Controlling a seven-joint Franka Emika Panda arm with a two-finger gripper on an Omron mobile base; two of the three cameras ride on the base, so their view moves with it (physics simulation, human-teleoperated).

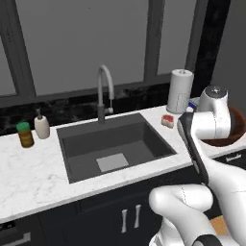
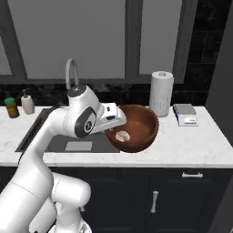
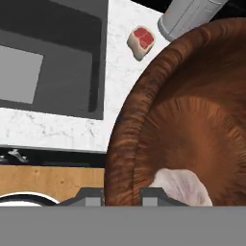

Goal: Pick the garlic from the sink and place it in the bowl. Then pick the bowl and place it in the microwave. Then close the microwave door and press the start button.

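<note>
Clearly visible across the base views: pale marble counter [image 1: 33, 178], running left to right under grey window panels, dark cabinets below. Set into it, dark grey sink [image 1: 113, 144] with a lighter square drain plate on its floor, curved grey faucet [image 1: 104, 91] rising behind the basin's back edge. Right of the sink, lifted off the counter (tilted, rim toward the camera in the right base view), reddish-brown bowl [image 2: 136, 129] with a glossy, wood-like grain. Behind the bowl, against the back wall, upright white paper-towel roll [image 2: 161, 93]. Farther right on the counter, small flat grey scale [image 2: 185, 113] with a blue edge, well apart from the bowl. Between sink and roll, lying on the marble, red-and-white block [image 1: 167, 121], seen in the hand view as well beside the bowl's outer wall. At the far left of the counter, white soap bottle [image 1: 42, 127] and, just beside it, green-capped jar [image 1: 24, 134]. Inside the bowl, low on its floor, pale pinkish-white garlic [image 2: 122, 135], resting free, close to the near rim in the hand view. Gripper [image 3: 122, 194] clenched on the bowl's rim, one dark tip on the outer wall and one on the inner, rim pinched between. Arm reaching from the base across the sink's right edge to that rim.
</note>
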